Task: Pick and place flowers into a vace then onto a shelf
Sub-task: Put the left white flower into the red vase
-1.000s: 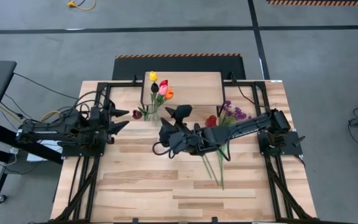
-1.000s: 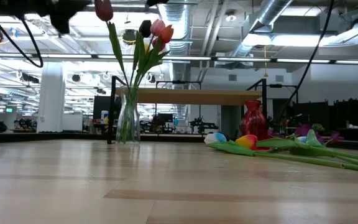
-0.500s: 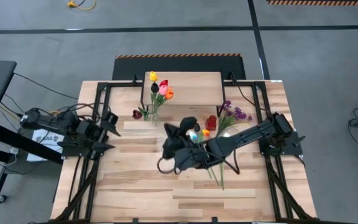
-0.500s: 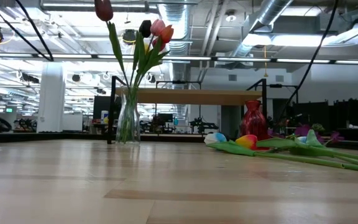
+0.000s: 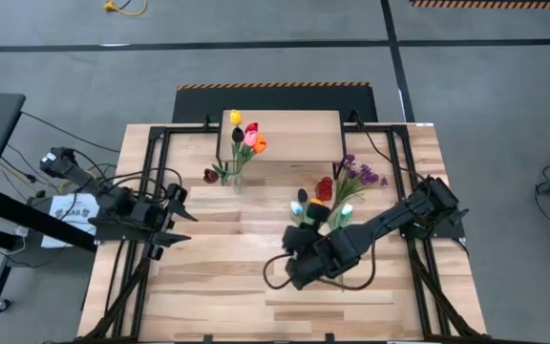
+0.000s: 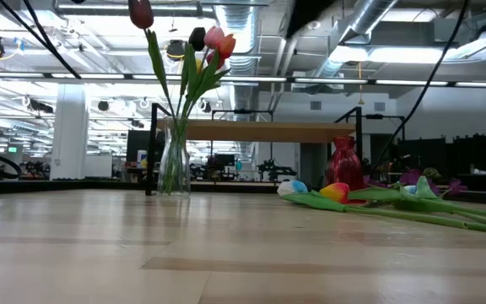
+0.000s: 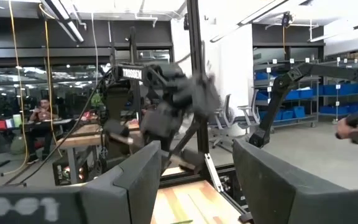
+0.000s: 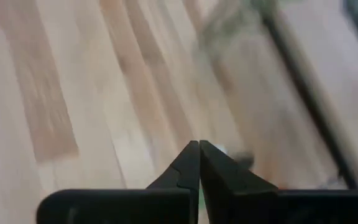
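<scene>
Fingers of the right gripper (image 8: 198, 163) are pressed together on nothing, over bare bench (image 5: 218, 277); this arm has swung from beside the vase (image 5: 234, 175) toward the near edge. Left gripper (image 5: 178, 213) has shifted toward the near edge, fingers apart, empty. Loose flowers (image 5: 337, 196) remain lying beside the shelf (image 5: 299, 129); next pick pending.

Ceiling lamps (image 6: 378, 52) lit the room evenly; the right wrist view was smeared, the table (image 8: 73, 93) blurred.
</scene>
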Controlling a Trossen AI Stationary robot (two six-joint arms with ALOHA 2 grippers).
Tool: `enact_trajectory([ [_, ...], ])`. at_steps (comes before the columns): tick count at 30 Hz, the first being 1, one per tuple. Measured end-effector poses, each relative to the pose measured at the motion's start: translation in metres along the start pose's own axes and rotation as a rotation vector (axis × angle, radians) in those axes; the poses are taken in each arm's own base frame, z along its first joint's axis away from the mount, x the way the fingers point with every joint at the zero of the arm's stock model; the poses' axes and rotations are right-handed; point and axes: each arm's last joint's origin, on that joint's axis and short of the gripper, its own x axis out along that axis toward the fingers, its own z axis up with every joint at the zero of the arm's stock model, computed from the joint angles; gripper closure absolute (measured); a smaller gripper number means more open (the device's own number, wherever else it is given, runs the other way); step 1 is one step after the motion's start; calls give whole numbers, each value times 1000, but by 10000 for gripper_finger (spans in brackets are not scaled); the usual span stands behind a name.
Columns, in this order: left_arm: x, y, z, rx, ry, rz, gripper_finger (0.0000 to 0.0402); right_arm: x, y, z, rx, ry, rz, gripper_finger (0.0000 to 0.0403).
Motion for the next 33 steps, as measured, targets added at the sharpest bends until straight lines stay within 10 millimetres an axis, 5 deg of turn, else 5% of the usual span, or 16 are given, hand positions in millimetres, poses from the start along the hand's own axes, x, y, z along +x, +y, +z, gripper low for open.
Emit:
enact_trajectory([
  [6, -1, -5, 1, 1, 2, -10, 210, 5, 20, -47, -7, 104, -54, 398],
  [14, -1, -8, -2, 2, 21, -33, 210, 14, 30, -78, -32, -139, 106, 402],
  [21, 5, -10, -6, 36, 37, -32, 210, 43, -12, -92, -61, -291, 509, 402],
  [27, 10, -12, -10, 78, 46, -35, 210, 53, -53, -125, 225, -225, 457, 402],
  [33, 11, -13, -14, 142, 79, -45, 210, 36, -50, -134, 542, -250, 424, 402],
])
